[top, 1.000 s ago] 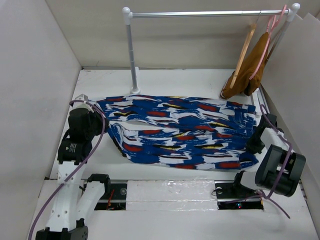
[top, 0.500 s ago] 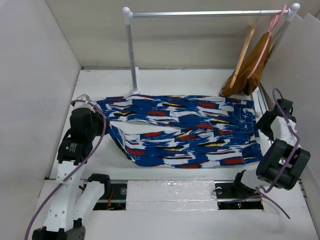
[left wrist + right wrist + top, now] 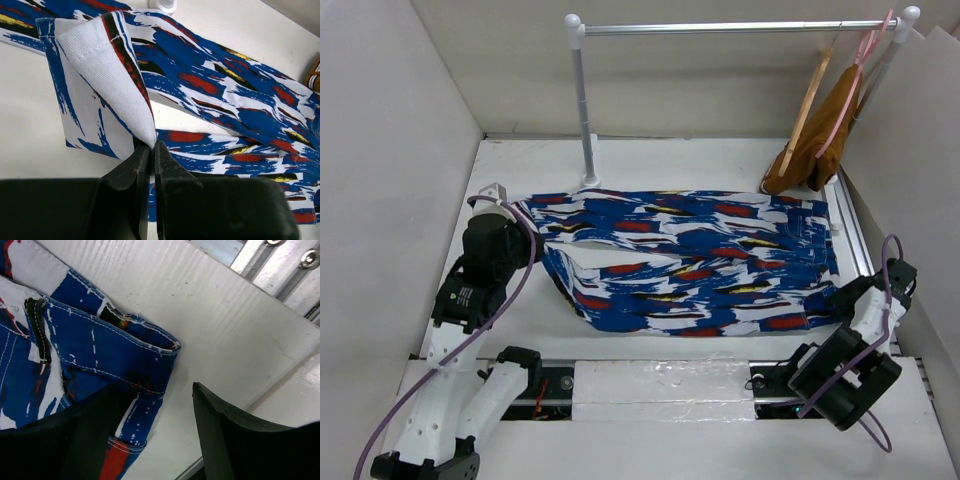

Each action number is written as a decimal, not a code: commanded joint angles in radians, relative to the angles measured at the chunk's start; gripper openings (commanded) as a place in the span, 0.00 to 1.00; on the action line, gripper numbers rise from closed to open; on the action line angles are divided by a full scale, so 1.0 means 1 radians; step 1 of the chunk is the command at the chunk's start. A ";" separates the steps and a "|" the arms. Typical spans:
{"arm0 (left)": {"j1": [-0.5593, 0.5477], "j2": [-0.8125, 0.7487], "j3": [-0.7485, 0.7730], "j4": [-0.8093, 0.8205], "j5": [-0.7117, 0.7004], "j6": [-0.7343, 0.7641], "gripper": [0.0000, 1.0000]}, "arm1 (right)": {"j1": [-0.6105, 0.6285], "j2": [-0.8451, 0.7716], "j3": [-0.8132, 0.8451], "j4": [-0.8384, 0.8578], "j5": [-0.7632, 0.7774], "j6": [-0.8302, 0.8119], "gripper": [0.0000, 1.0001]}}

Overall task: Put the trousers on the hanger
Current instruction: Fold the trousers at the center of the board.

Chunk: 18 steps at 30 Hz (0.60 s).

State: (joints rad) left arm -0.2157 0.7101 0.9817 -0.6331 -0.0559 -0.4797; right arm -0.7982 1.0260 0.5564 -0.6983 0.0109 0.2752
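The blue streaked trousers (image 3: 700, 262) lie spread flat across the table, waist to the right. My left gripper (image 3: 527, 246) is shut on a folded-up leg end at the left. In the left wrist view the gripper (image 3: 151, 146) pinches the white inside of the trousers (image 3: 100, 65). My right gripper (image 3: 838, 300) hovers open at the waist's near right corner. In the right wrist view the right gripper (image 3: 155, 387) holds nothing, with the waistband of the trousers (image 3: 95, 347) lying under its left finger. The tan wooden hanger (image 3: 809, 95) hangs on the rail at the back right.
A metal rail (image 3: 730, 28) on a white post (image 3: 584, 110) spans the back. A pink hanger (image 3: 850, 92) carries a mustard-brown garment (image 3: 815, 150) beside the wooden one. White walls close in left and right. A metal track (image 3: 280, 270) runs along the table's right edge.
My right gripper has opened, let go of the waist corner, lifted away and come back down toward the near right. The waist now lies flat. The left gripper stays shut on the leg.
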 commanded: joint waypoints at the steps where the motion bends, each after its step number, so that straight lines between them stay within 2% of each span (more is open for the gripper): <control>1: -0.019 -0.011 0.020 0.016 -0.062 0.001 0.00 | -0.006 0.043 0.007 0.065 -0.060 0.032 0.68; 3: -0.028 -0.006 0.023 0.013 -0.070 0.004 0.00 | -0.006 0.054 -0.003 0.078 -0.069 0.032 0.66; 6: -0.042 0.006 0.043 0.003 -0.113 0.012 0.00 | -0.006 0.049 -0.024 0.115 -0.065 0.033 0.55; 7: -0.042 0.009 0.052 -0.003 -0.155 0.012 0.00 | -0.006 0.057 -0.030 0.135 -0.068 0.033 0.45; 9: -0.051 0.018 0.086 -0.022 -0.199 0.015 0.00 | -0.006 0.074 -0.036 0.151 -0.072 0.027 0.31; 10: -0.051 0.022 0.100 -0.028 -0.228 0.016 0.00 | -0.006 0.088 -0.032 0.152 -0.072 0.016 0.12; 11: -0.051 0.025 0.112 -0.030 -0.246 0.016 0.00 | -0.006 0.091 -0.023 0.137 -0.059 0.006 0.01; 18: -0.051 0.071 0.147 0.009 -0.450 0.024 0.00 | -0.006 -0.038 0.207 -0.036 0.034 -0.080 0.00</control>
State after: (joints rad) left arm -0.2626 0.7593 1.0805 -0.6781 -0.3740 -0.4721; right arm -0.7998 1.0451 0.6292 -0.7151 -0.0212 0.2455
